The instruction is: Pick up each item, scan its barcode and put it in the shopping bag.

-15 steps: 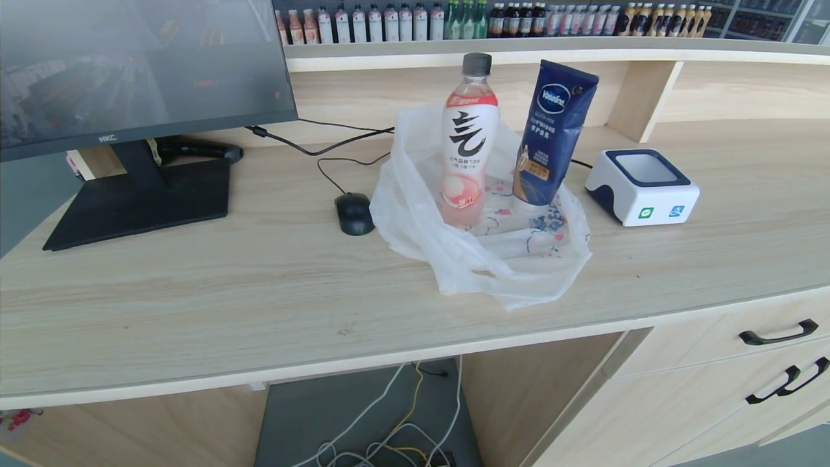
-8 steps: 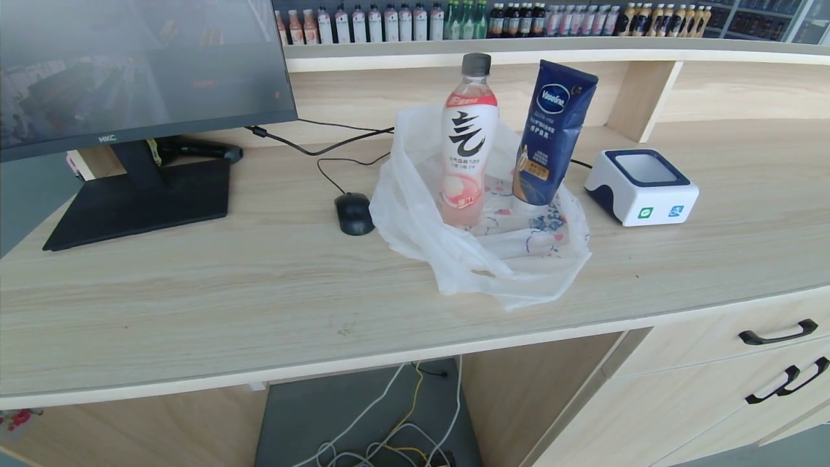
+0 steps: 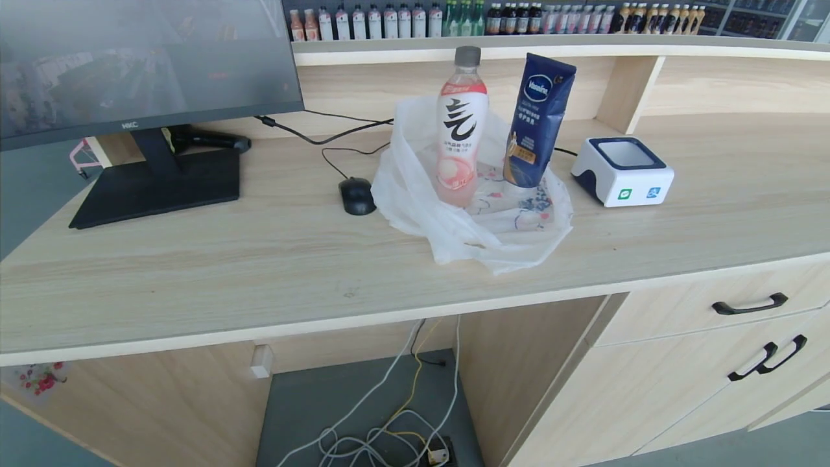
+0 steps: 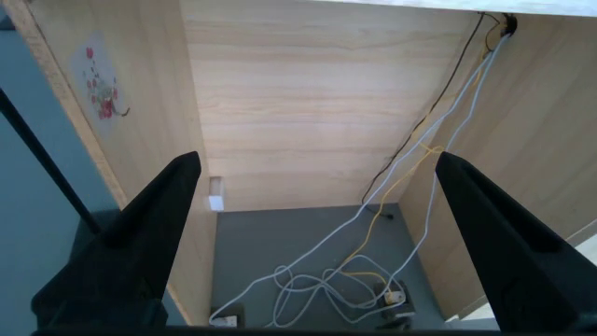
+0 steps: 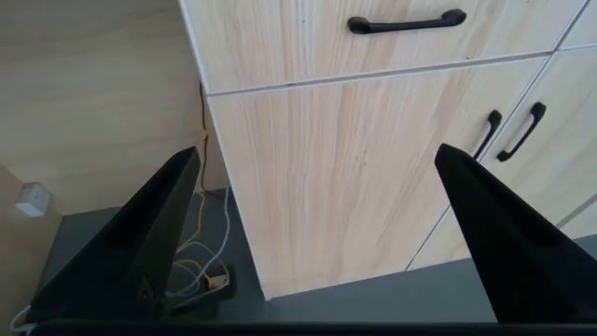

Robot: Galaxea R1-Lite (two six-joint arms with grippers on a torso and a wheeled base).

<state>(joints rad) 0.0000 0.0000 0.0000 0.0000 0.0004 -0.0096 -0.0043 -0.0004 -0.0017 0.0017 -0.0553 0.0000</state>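
A pink drink bottle (image 3: 461, 126) with a grey cap and a dark blue tube (image 3: 537, 122) both stand upright inside a white plastic shopping bag (image 3: 476, 214) on the wooden counter (image 3: 194, 259). To the right of the bag sits a white and blue barcode scanner (image 3: 621, 172). My left gripper (image 4: 317, 224) is open below the counter, facing the leg space with its cables. My right gripper (image 5: 317, 224) is open too, low in front of the cabinet drawers (image 5: 373, 56).
A monitor (image 3: 142, 58) on a black stand (image 3: 159, 185) fills the counter's left side, with a black mouse (image 3: 356, 196) and cords beside the bag. A raised shelf runs along the back. Drawers with black handles (image 3: 749, 305) sit under the counter at right. Cables (image 3: 382, 441) lie on the floor.
The whole head view has shifted: the camera pulled back and lower, so more of the cabinet front and floor shows. The bottle, tube, bag and scanner have not moved on the counter.
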